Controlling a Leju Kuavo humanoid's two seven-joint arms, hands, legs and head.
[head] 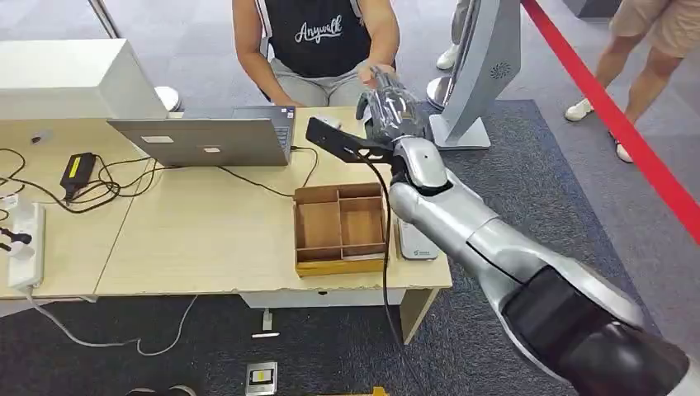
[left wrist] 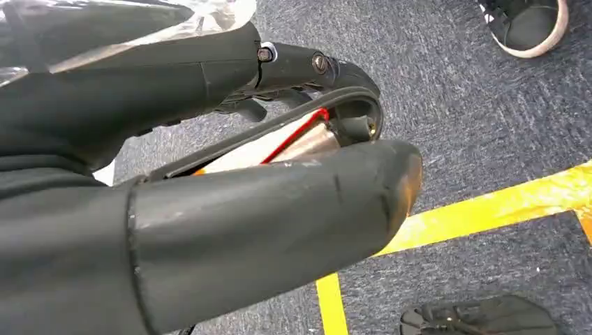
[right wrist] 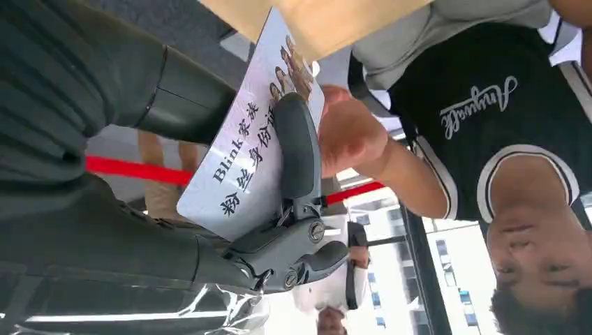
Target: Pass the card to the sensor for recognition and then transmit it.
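Observation:
My right hand (head: 392, 107), wrapped in clear plastic, is stretched out over the far edge of the table (head: 206, 239) toward a seated person (head: 320, 37). In the right wrist view this hand (right wrist: 297, 153) pinches a white card (right wrist: 237, 174) printed with "Blink" and small portraits between thumb and a finger. The person's hand (right wrist: 349, 132) touches the card's far edge. The small white sensor (head: 415, 245) lies on the table's right end, below my forearm. My left hand (left wrist: 279, 209) hangs over grey carpet, fingers open, holding nothing.
A wooden compartment box (head: 340, 227) sits beside the sensor. A laptop (head: 206, 139), a black adapter (head: 78, 172) with cables and a power strip (head: 25, 243) lie to the left. A white stand (head: 483, 74) and a red barrier tape (head: 611, 115) are at the right; other people stand nearby.

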